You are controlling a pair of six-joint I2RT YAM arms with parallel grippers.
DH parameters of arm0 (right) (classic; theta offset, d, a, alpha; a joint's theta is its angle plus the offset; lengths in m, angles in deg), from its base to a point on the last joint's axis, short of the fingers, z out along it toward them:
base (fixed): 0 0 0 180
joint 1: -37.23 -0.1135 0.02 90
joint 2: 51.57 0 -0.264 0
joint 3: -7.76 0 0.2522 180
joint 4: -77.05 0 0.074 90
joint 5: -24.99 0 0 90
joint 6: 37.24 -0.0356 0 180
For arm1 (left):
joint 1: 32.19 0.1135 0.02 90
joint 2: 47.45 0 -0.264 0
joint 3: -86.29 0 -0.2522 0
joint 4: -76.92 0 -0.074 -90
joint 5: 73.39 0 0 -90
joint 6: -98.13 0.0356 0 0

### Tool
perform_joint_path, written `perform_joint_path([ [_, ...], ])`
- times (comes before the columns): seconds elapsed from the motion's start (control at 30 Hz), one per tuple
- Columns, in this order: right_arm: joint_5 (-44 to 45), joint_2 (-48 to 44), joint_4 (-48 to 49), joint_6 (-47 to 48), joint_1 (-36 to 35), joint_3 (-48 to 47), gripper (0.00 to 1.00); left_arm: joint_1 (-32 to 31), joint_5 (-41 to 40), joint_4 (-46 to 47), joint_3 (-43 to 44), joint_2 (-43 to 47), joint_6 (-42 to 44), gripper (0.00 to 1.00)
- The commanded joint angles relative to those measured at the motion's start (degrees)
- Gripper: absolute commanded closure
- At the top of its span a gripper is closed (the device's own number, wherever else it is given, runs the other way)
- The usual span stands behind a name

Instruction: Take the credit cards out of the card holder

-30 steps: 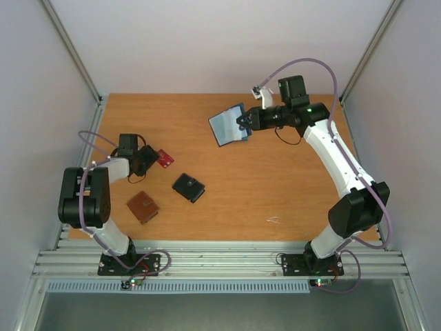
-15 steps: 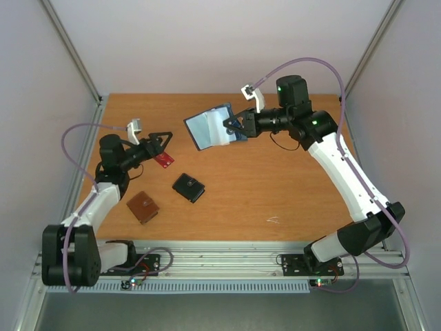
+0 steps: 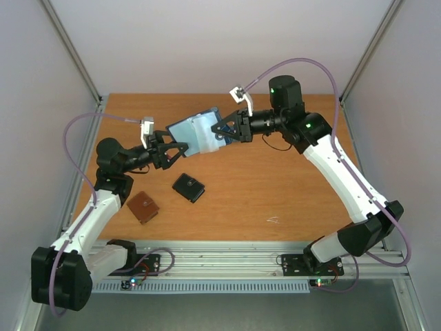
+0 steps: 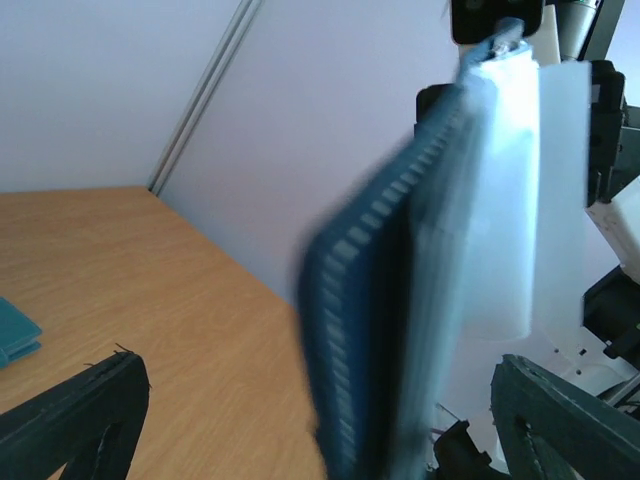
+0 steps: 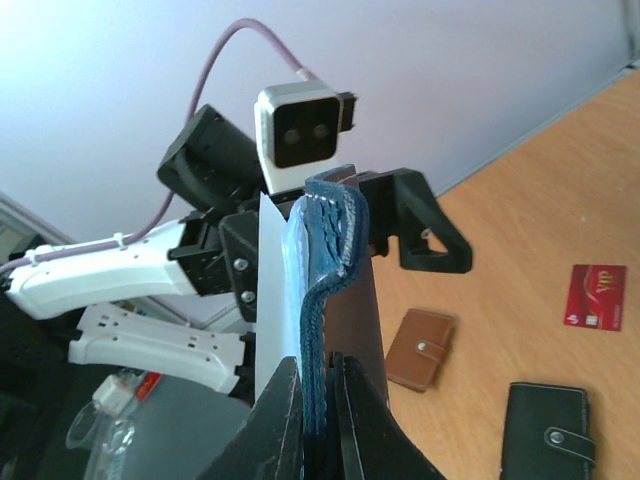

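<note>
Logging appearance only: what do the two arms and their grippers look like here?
The left arm and right arm have white shells and black joints; a lilac cable loops along each. The left gripper and right gripper are black with triangular finger frames, each carrying a small white camera.

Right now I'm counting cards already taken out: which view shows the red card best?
The right wrist view: the red card lies flat on the table near the black wallet, its whole face showing. The top view shows only bits of it through the left gripper, and the left wrist view shows none of it.
</note>
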Motion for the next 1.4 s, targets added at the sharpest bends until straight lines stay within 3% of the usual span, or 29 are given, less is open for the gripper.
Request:
perform_joint_path([
  [0.0, -4.11, 0.16, 2.38, 0.71, -0.81, -1.33, 0.99, -0.68, -1.41, 2.04, 1.33, 0.13, 1.35, 0.11],
  [0.03, -3.77, 0.15, 2.21, 0.90, -0.85, -0.98, 0.99, -0.85, -1.03, 2.22, 1.30, 0.19, 1.49, 0.16],
  [0.07, -3.03, 0.27, 1.97, 1.16, -0.91, -0.70, 0.99, -1.03, -0.52, 2.49, 1.25, 0.26, 1.72, 0.29],
  [0.13, -0.34, 0.79, 0.95, 1.44, -0.86, -0.56, 0.96, -1.39, 0.22, 2.55, 1.18, 0.67, 2.80, 0.66],
  [0.2, 5.74, 1.72, -1.79, 1.82, -0.83, -1.15, 0.83, -1.50, 0.19, 1.92, 1.35, 0.91, 3.26, 0.94],
  [0.23, 9.98, 2.22, -3.64, 1.90, -0.83, -1.58, 0.71, -1.51, -0.05, 1.33, 1.41, 0.99, 3.37, 0.99],
  [0.37, 25.38, 3.77, -10.94, 3.80, -1.33, -3.40, 0.40, -1.76, -4.79, -7.16, 1.89, 1.63, 6.58, 1.00],
  [0.43, 31.33, 4.33, -13.63, 7.51, -4.21, -4.65, 0.32, -2.81, -6.94, -13.50, 2.70, 2.66, 12.65, 1.00],
  [0.6, 31.44, 5.96, -13.38, 12.59, -9.75, -5.69, 0.02, -6.72, -16.69, -28.36, 5.22, 4.17, 28.23, 1.00],
  [0.73, 36.59, 8.57, -12.77, 12.16, -12.04, -6.72, 0.01, -6.94, -19.22, -29.59, 5.66, 4.12, 29.94, 1.00],
  [0.83, 41.26, 11.75, -15.28, 11.62, -13.08, -9.01, 0.03, -7.21, -17.83, -28.53, 5.83, 4.24, 29.37, 1.00],
  [0.9, 42.47, 12.52, -15.98, 10.75, -13.22, -9.71, 0.12, -7.33, -14.99, -27.59, 5.72, 4.35, 29.10, 1.00],
  [1.0, 43.45, 12.16, -15.11, 10.22, -13.18, -9.38, 0.44, -7.32, -10.01, -25.59, 5.34, 4.44, 27.55, 1.00],
  [1.1, 43.94, 11.87, -15.38, 9.77, -12.41, -9.35, 0.70, -7.31, -7.34, -22.15, 4.99, 4.29, 23.52, 0.99],
  [1.2, 41.64, 10.87, -14.91, 8.93, -11.13, -8.08, 0.93, -7.05, -5.76, -18.84, 4.83, 4.52, 20.16, 0.83],
  [1.23, 40.13, 10.28, -14.23, 8.53, -10.56, -7.18, 0.98, -6.90, -5.25, -17.86, 4.79, 4.65, 19.44, 0.78],
  [1.37, 28.16, 7.11, -9.23, 6.15, -7.09, -2.04, 0.99, -5.79, -4.28, -15.84, 4.49, 5.11, 17.71, 0.74],
])
